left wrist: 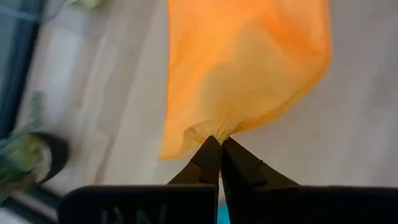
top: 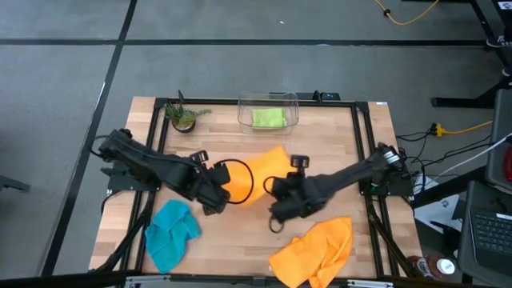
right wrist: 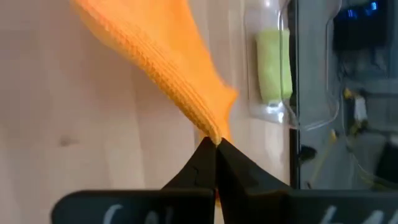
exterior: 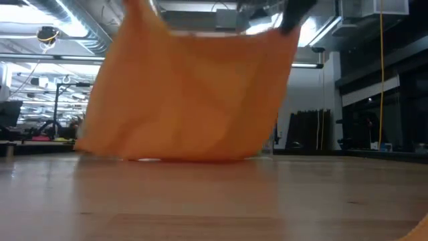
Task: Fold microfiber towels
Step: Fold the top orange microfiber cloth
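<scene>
An orange microfiber towel (exterior: 190, 94) hangs as a broad sheet between my two grippers over the table's middle. Its lower edge (exterior: 167, 156) reaches the tabletop. My left gripper (left wrist: 219, 148) is shut on one upper corner and my right gripper (right wrist: 216, 145) on the other. In the high view the towel (top: 260, 170) shows between the left gripper (top: 226, 192) and the right gripper (top: 276, 194). A teal towel (top: 171, 232) lies crumpled near left, and a second orange towel (top: 317, 251) near right. A lime green towel (top: 268, 118) lies in a clear bin. My left gripper pinches an upper corner of the orange towel (left wrist: 214, 132) between its two fingertips, slanting down from the table's left. The cloth bunches at the tips and hangs below them. My right gripper pinches the other upper corner (right wrist: 211, 129) at its fingertips, slanting down from the table's right. The cloth's stitched edge runs away from the tips and the sheet hangs below.
The clear plastic bin (top: 292, 102) stands at the far edge, with a small potted plant (top: 183, 118) to its left. A black frame (top: 362, 136) runs along the table's sides. Bare wood lies between the two crumpled towels.
</scene>
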{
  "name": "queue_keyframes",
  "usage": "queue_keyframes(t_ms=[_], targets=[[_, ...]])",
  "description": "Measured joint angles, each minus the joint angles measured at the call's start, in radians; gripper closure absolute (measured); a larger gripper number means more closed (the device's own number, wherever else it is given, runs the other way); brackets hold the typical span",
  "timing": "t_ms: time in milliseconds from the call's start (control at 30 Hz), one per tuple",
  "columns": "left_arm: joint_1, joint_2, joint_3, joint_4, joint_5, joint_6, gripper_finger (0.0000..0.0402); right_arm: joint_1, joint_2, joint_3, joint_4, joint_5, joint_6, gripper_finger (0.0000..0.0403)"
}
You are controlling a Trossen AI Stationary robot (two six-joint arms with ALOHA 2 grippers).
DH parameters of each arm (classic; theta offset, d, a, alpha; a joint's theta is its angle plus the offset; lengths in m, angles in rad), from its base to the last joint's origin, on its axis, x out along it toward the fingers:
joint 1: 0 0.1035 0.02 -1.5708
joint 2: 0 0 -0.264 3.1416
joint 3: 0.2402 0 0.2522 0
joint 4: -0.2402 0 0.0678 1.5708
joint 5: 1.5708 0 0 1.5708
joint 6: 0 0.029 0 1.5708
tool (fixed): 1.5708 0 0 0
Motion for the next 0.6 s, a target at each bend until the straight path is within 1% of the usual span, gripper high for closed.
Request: queue_keyframes(t_ms=[67,167,367,467,600], targets=[[-0.018,0.000,0.050,0.003,0.019,0.005,0.0401,0.028,-0.053,0.025,0.005,0.014,0.010,0.0401],[-0.033,-0.013,0.116,0.003,0.027,0.029,0.0401,0.063,-0.144,0.027,0.002,0.026,0.042,0.0401],[-0.076,-0.022,0.185,0.002,0.045,-0.003,0.0401,0.138,-0.296,0.021,0.000,0.013,0.191,0.0400],[-0.101,-0.022,0.199,0.012,0.080,-0.005,0.0402,0.181,-0.337,0.021,0.012,-0.015,0.242,0.0401],[-0.127,-0.021,0.199,0.050,0.146,-0.003,0.0401,0.223,-0.355,0.021,0.041,-0.056,0.249,0.0401]])
